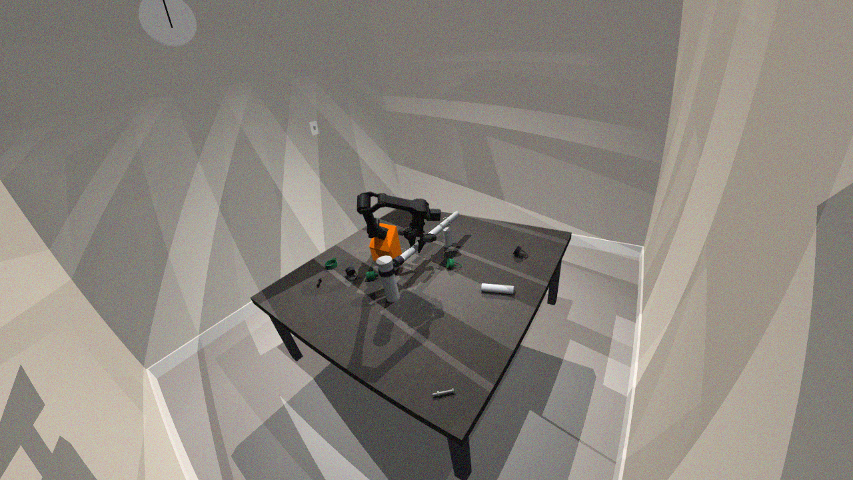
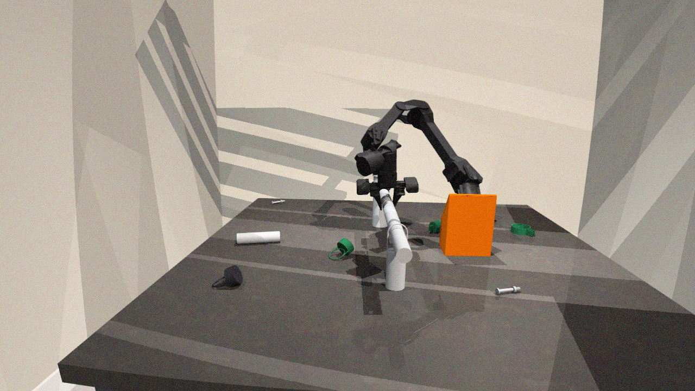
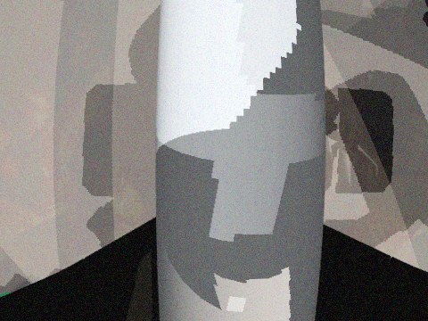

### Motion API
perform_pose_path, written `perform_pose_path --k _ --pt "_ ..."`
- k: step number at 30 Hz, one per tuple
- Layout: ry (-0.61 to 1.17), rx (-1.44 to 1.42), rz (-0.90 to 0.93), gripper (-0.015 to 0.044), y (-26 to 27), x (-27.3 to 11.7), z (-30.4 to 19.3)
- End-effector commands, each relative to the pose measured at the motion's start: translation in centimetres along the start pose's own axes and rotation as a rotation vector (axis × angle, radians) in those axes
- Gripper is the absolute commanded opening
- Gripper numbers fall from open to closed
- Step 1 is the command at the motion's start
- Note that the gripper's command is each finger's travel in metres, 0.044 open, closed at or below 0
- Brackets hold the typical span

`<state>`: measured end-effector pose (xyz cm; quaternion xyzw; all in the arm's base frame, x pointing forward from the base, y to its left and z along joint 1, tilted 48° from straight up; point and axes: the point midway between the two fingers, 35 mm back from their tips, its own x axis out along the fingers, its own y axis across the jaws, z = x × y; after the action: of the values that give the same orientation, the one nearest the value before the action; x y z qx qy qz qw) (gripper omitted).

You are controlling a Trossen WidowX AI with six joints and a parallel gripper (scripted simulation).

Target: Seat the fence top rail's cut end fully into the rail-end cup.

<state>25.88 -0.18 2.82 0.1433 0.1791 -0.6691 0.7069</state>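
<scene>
The white rail (image 1: 406, 255) (image 2: 396, 231) (image 3: 241, 178) spans between the two posts, above the table (image 1: 417, 334) (image 2: 291, 311). My gripper (image 1: 420, 243) (image 2: 387, 204) is clamped on the rail; in the wrist view the rail runs between my two black fingers. One end of the rail is at the dark cup (image 1: 398, 261), beside the top of the big post (image 1: 390, 286) (image 2: 378, 214). The rail appears to meet the cup in the top view, but the depth of seating cannot be judged at this size. A dark band (image 1: 386, 273) encircles the big post just below its white cap (image 1: 384, 261). Toward its other end, the rail passes through the thin loop (image 2: 389, 238) above the small post (image 1: 446, 237) (image 2: 395, 274), and its free end extends beyond that post. Both posts stand upright.

An orange block (image 1: 385, 241) (image 2: 468, 226) stands near the rail, beside the base of my arm. On the same side, a green ring (image 1: 330, 263) (image 2: 520, 229) and a green cup (image 1: 370, 275) (image 2: 435, 227) rest on the table. On the opposite side are a green looped cap (image 1: 450, 263) (image 2: 345, 246), a loose white tube (image 1: 497, 289) (image 2: 258, 237) lying flat, and a black looped cap (image 1: 517, 251) (image 2: 233, 276). A bolt (image 1: 443, 393) (image 2: 278, 201) lies near a table corner, well apart from the posts.
</scene>
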Motion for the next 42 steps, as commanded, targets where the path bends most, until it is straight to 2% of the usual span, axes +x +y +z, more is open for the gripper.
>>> perform_pose_path --k 1,42 --pt "-0.011 -0.001 0.01 0.0 0.13 -0.24 0.42" --pt "-0.011 -0.003 -0.005 0.0 0.2 -0.29 1.34"
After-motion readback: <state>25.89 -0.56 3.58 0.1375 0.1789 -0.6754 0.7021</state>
